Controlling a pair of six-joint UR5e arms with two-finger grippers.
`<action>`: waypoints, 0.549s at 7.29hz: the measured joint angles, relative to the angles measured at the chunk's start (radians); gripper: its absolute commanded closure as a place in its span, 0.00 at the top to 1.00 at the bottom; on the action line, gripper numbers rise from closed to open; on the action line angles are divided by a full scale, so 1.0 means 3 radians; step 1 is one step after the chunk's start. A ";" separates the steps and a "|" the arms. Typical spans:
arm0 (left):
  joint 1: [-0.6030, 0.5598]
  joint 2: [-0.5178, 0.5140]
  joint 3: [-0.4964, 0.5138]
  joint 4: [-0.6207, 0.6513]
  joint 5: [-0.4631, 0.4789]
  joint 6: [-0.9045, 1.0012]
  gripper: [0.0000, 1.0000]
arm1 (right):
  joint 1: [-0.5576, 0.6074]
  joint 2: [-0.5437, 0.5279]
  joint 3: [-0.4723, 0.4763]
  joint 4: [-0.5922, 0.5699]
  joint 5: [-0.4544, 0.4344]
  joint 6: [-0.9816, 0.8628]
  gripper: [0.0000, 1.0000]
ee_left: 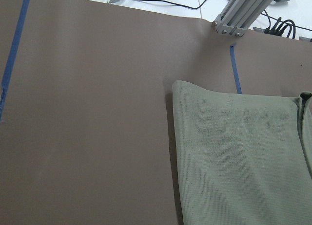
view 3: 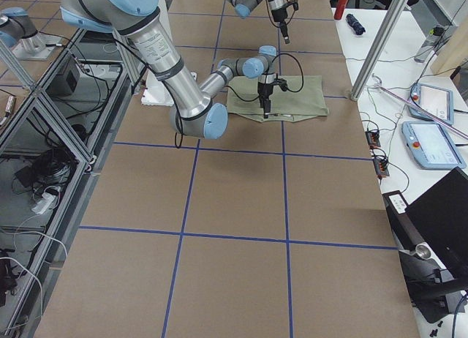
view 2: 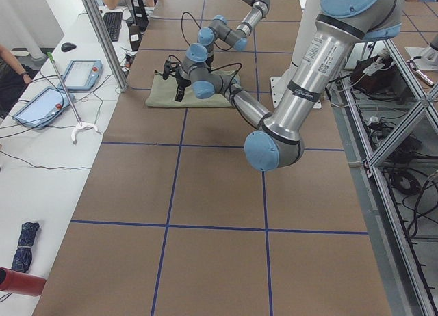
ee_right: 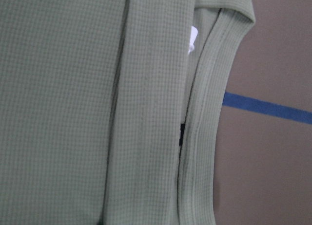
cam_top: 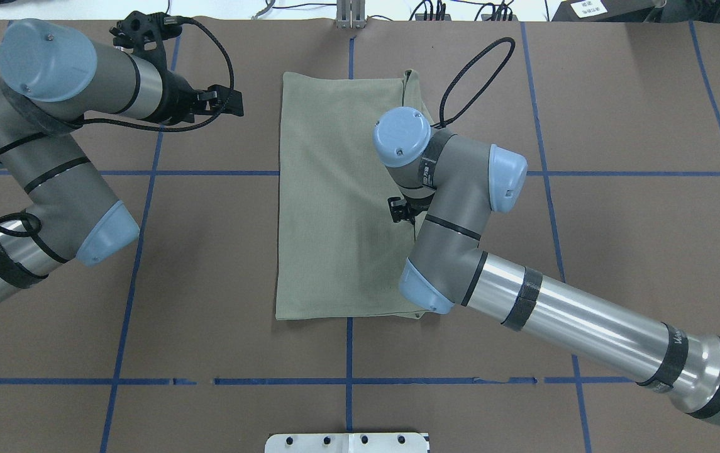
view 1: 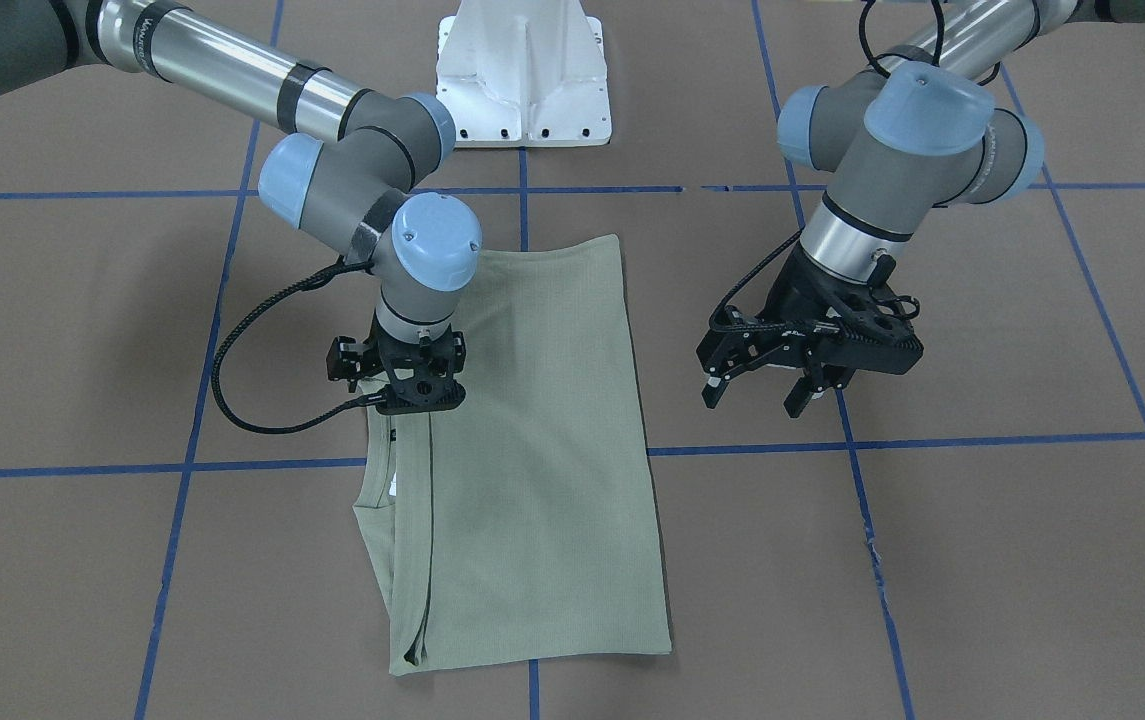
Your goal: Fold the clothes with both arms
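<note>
On the tabletop (view 1: 982, 560) lies the folded shirt (view 1: 532, 450). The front view shows the left gripper (view 1: 754, 403) spread, clear of it. The right gripper (view 1: 410, 385) is at its collar edge, its jaws open. Its wrist view and the front view show the white tag (ee_right: 193, 40).

Sage-green knit shirt (view 1: 532, 450), folded lengthwise into a long rectangle, flat on the table (view 1: 982, 550). Its neckline (view 1: 377, 500) and white tag (ee_right: 193, 40) lie along the robot's-right edge. Over that edge the right gripper (view 1: 412, 395) points straight down, jaws open. Beside the shirt and clear of it, the left gripper (view 1: 757, 397) hovers with its fingers spread.
</note>
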 measured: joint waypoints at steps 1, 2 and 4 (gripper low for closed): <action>0.0002 -0.0005 0.0000 0.0002 0.0001 -0.0001 1.00 | 0.0008 -0.0011 0.0007 -0.0003 0.0003 -0.0008 1.00; 0.0003 -0.0011 0.0000 0.0005 0.0001 -0.0006 1.00 | 0.0020 -0.0019 0.0015 -0.0006 0.0009 -0.0013 1.00; 0.0005 -0.0019 0.0001 0.0006 0.0003 -0.0019 1.00 | 0.0036 -0.0021 0.0036 -0.0018 0.0025 -0.0017 1.00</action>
